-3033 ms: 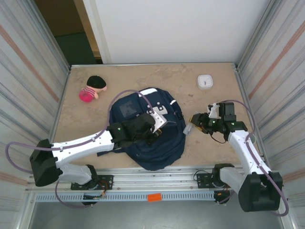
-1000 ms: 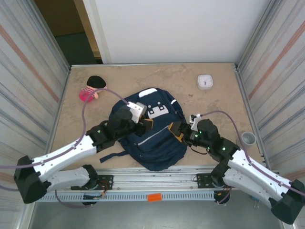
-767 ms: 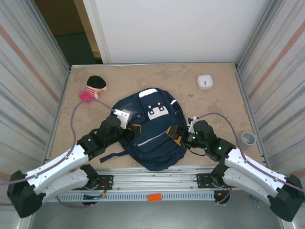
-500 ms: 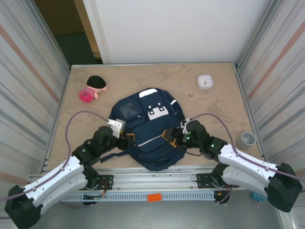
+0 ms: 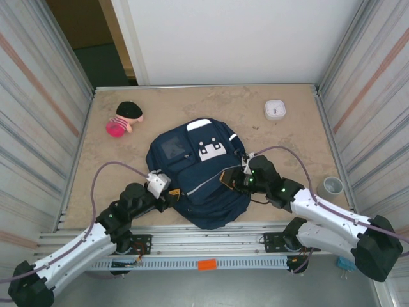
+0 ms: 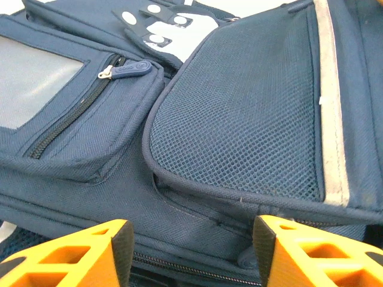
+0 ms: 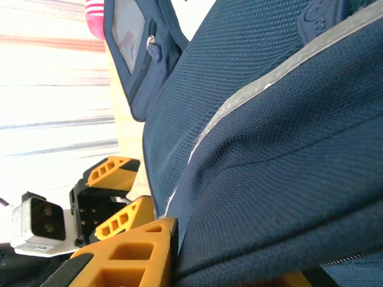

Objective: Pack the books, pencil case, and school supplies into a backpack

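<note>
Pinching backpack (image 5: 198, 192), right jaws, left jaws apart

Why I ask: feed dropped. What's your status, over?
Left gripper open, at backpack edge. Right gripper pinching backpack fabric. Doll and white device stand clear.

No text can be read. The backpack (image 5: 198, 185) has a white patch (image 5: 209, 151) with only plain shapes. Its zipper pull (image 6: 133, 70) and rubber badge (image 7: 320, 18), upper right, bear marks too blurred to read.
</note>
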Controlling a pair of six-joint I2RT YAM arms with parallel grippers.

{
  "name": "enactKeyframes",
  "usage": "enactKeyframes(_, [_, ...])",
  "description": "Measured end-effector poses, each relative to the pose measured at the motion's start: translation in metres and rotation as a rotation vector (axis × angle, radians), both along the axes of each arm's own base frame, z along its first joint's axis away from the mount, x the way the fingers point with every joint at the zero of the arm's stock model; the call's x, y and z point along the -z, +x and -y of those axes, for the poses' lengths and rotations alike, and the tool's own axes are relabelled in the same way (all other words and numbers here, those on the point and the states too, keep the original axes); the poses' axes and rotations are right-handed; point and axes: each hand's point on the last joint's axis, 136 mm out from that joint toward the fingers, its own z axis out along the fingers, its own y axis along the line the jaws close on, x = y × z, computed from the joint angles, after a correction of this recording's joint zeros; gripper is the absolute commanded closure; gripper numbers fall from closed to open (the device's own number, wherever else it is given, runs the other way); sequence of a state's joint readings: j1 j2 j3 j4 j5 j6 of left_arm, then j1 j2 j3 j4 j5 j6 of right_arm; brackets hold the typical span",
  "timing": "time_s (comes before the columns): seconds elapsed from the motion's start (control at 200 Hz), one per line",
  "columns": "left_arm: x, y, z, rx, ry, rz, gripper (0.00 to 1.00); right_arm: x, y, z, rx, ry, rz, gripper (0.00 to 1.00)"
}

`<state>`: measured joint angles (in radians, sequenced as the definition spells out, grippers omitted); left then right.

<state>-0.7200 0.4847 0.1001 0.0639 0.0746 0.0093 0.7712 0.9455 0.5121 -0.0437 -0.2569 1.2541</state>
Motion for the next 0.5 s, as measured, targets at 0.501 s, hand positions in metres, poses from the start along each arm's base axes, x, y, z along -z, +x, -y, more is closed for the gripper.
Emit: enactKeyframes(0.501, [0.036, -0.023, 0.04, 0.276, 0.159, -0.014, 0.54, 0.007, 0.002, 0.012, 0.017, -0.041, -0.011, 0.82])
